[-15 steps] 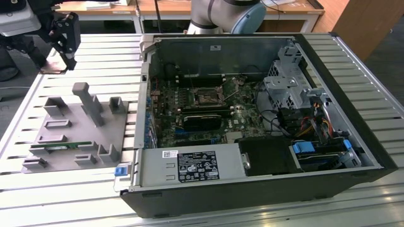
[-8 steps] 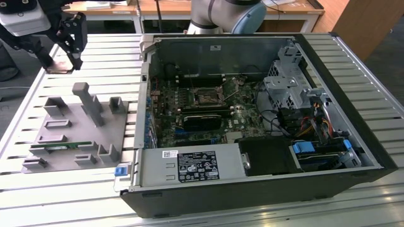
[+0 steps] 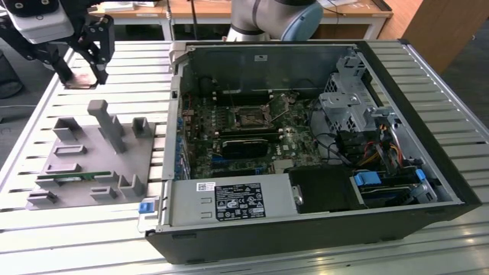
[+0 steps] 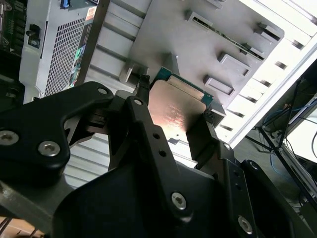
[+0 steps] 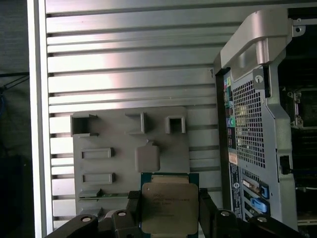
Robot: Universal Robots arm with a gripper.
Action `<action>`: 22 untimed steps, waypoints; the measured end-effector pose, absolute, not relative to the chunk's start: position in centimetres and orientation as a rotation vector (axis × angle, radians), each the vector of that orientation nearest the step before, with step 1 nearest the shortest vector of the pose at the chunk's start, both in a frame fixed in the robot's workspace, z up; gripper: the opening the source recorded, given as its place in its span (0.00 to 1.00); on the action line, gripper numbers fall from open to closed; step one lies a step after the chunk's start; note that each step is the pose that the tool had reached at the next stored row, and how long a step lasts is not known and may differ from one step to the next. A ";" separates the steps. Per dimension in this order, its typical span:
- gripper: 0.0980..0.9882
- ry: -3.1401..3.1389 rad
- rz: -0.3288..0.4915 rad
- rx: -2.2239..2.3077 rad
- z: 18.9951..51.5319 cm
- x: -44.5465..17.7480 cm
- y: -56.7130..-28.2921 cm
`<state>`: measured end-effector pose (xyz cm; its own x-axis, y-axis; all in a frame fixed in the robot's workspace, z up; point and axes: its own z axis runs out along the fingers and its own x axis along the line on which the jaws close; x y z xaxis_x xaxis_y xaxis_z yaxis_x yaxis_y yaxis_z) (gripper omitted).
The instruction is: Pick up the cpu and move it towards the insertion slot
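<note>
The cpu (image 4: 174, 110) is a flat square chip with a silvery top. It sits between my two black fingers in both wrist views, where it reads as cpu (image 5: 167, 207). My gripper (image 4: 176, 106) is shut on its opposite edges and holds it in the air above the slatted table. In the exterior view my gripper (image 3: 82, 77) hangs at the far left, beyond the grey fixture plate (image 3: 91, 154), with the pale cpu (image 3: 81, 84) at its fingertips. The insertion slot (image 3: 250, 117), a metal-framed square socket, lies on the green motherboard inside the open computer case, well to the exterior view's right of my gripper.
The grey fixture plate (image 5: 114, 148) carries upright posts and a thin green memory stick (image 3: 77, 177). The case's metal wall (image 3: 177, 86) stands between gripper and motherboard. Inside are a black rectangular block (image 3: 244, 147), a drive cage (image 3: 347, 106) and a power supply (image 3: 229, 203).
</note>
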<state>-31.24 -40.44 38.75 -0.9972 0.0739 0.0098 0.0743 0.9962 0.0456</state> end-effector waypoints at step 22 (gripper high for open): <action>0.51 -3.131 -0.072 -0.116 38.7 -27.6 -40.4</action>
